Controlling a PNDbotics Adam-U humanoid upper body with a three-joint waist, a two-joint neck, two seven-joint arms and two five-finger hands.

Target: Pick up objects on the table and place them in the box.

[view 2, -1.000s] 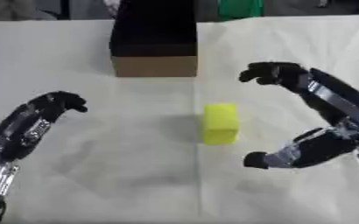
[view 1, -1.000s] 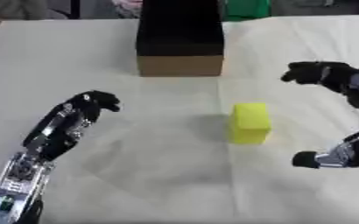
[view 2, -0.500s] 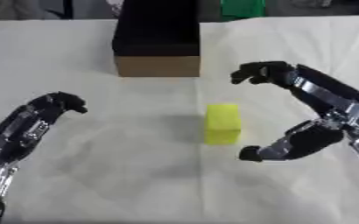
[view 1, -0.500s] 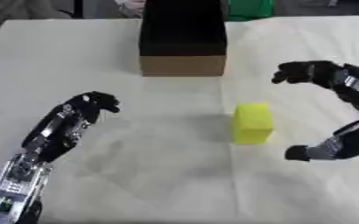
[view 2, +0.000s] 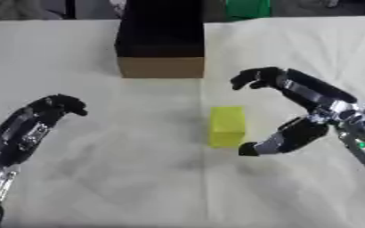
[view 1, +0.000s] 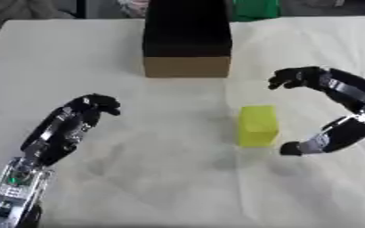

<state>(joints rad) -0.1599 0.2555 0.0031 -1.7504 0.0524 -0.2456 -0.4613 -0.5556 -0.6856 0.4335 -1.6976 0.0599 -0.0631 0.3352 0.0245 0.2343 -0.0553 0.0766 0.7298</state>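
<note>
My right hand (view 2: 326, 111) is spread wide, fingers (view 2: 256, 78) arched over the far side and thumb (view 2: 275, 141) low on the near side, just beside the yellow block (view 2: 227, 126) on its right. Nothing is touching the block; there's a gap between thumb tip and the block's near right corner, and the fingertips sit beyond and to the right of its top edge.

The block stands on the surface (view 1: 162, 178), roughly mid-frame, its sides about equal, all its edges free.

The box (view 1: 187, 40) is straight beyond the block and a bit left, well apart from it, dark inside with a brown cardboard front wall facing me. Bare cloth lies between block and box, nothing in that lane.

My left hand (view 1: 80, 116) is held above the surface at the left, fingers curled under at the tips, holding nothing, forearm running down to the lower left corner. It's well apart from the block with open cloth between.

The whole near half of the surface is bare wrinkled cloth. The far edge of the surface shows behind the box; something green (view 1: 254, 9) sits there just right of the box's far end. I can't tell what it is
</note>
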